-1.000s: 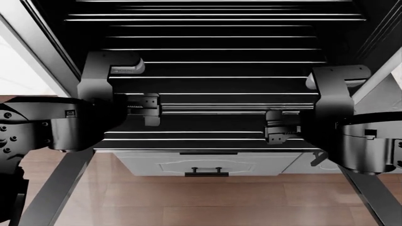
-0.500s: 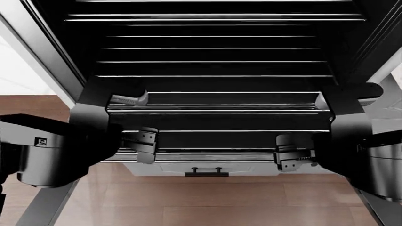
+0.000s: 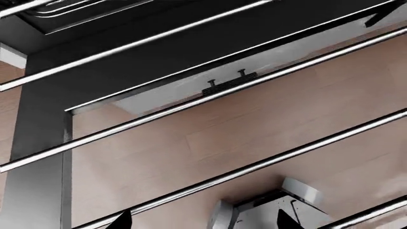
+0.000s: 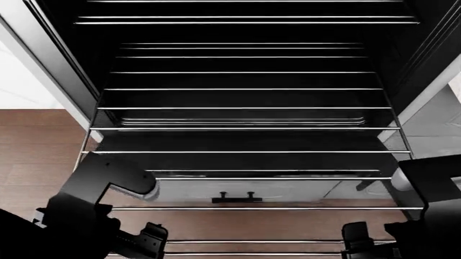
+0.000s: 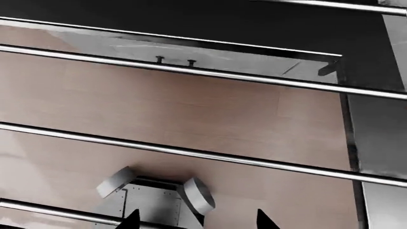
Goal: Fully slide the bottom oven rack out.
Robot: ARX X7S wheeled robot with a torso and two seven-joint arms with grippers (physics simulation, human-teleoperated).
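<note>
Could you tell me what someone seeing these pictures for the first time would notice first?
The eye lands on the bottom oven rack, its chrome rods reaching out of the black oven toward the camera, over the wooden floor. The left gripper and right gripper sit low at the rack's front bar, at the head view's bottom edge. Beneath the rods shows a pale drawer with a dark handle.

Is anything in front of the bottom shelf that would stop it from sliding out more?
Nothing visible blocks the bottom oven rack. Below its front bar there is open floor and a grey base. The left pincer and right pincer sit at that bar.
</note>
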